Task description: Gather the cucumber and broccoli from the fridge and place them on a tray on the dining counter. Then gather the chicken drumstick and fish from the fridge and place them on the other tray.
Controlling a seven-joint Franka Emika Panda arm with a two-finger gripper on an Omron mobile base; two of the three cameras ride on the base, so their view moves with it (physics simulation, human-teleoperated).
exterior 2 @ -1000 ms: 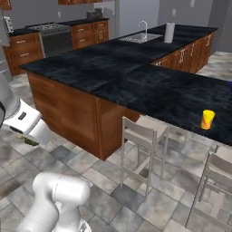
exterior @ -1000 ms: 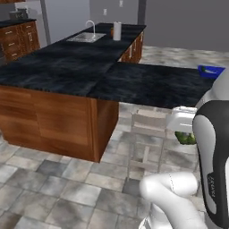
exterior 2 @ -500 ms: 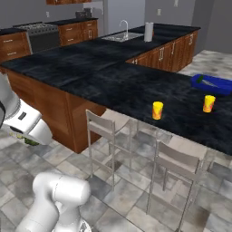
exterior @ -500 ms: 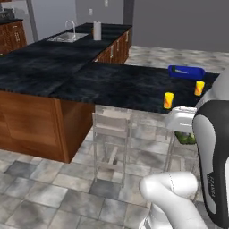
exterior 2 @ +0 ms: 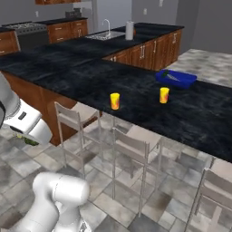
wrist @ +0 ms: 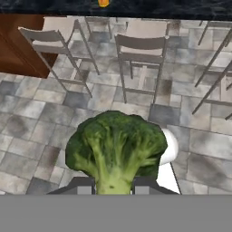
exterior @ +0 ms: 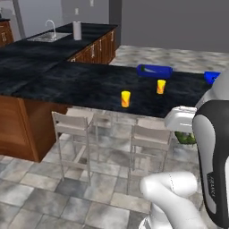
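From the hand camera I see my end effector (wrist: 113, 186) clamped on the pale stem of the lumpy green broccoli floret (wrist: 115, 147), which it holds over the grey tiled floor (wrist: 27, 108) in front of the metal-framed chairs (wrist: 138, 50). Ahead, the long black stone desk (exterior: 85, 85) carries two small yellow cups (exterior: 126, 99) and a shallow blue tray (exterior 2: 176, 78) with a dark green stick lying in it, likely the cucumber (exterior 2: 166, 72).

Broccoli (wrist: 115, 149): stem base hidden between the jaws, floret head covering the floor beneath. Second blue tray (exterior: 211, 77), right of the first blue tray (exterior: 154, 71): mostly hidden behind the arm. Contents of the first tray too small to tell.
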